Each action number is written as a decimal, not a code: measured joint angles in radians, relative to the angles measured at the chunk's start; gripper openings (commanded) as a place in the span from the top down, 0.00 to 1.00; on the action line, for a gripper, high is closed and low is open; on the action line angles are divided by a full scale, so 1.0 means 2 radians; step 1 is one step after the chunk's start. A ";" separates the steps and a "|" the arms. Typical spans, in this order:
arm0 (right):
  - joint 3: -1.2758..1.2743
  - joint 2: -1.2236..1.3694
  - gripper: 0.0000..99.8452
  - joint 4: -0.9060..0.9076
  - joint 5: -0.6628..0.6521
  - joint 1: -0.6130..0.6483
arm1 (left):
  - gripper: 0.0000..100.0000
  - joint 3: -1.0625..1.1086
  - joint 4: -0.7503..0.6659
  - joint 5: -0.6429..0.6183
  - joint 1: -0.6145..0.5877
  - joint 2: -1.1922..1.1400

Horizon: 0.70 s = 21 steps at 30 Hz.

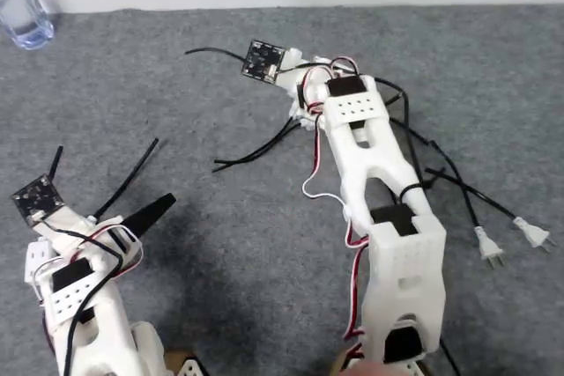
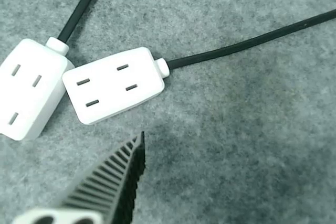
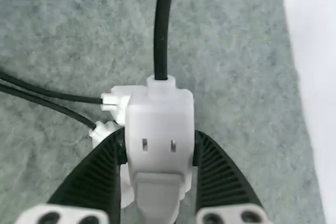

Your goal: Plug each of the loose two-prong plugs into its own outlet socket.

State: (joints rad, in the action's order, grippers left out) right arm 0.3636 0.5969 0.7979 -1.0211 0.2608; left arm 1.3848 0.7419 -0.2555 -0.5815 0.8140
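Right end effector: pinches a white socket.
Left end effector: spread, near two sockets.
Plugs: two loose on table, 4 o'clock.

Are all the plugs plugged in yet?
Not yet. Done: the plug in the held socket. The first plug and second plug lie loose, and the middle socket and edge socket have empty slots. In hand: the right hand grips another socket block, one pair of slots with a plug in it, the other empty. Left: plugging in the two loose plugs.
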 measured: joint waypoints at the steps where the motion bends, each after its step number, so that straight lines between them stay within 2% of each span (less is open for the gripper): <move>1: 0.000 0.002 0.88 0.000 0.000 -0.001 | 0.33 0.000 0.000 0.000 0.003 0.000; 4: 0.000 0.001 0.68 0.007 0.000 -0.002 | 0.33 0.000 0.000 0.000 0.014 0.000; 6: 0.000 0.001 0.60 0.014 0.000 -0.005 | 0.33 0.000 0.000 0.000 0.018 0.000; 11: 0.003 0.001 0.61 0.037 0.002 -0.025 | 0.33 0.000 0.000 0.000 0.019 0.000; 21: 0.024 0.001 0.62 0.058 0.002 -0.025 | 0.33 0.000 0.000 0.000 0.019 0.000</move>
State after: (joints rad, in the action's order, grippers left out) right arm 0.4112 0.5984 0.9129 -1.0180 0.2117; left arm 1.3848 0.7419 -0.2555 -0.5432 0.8140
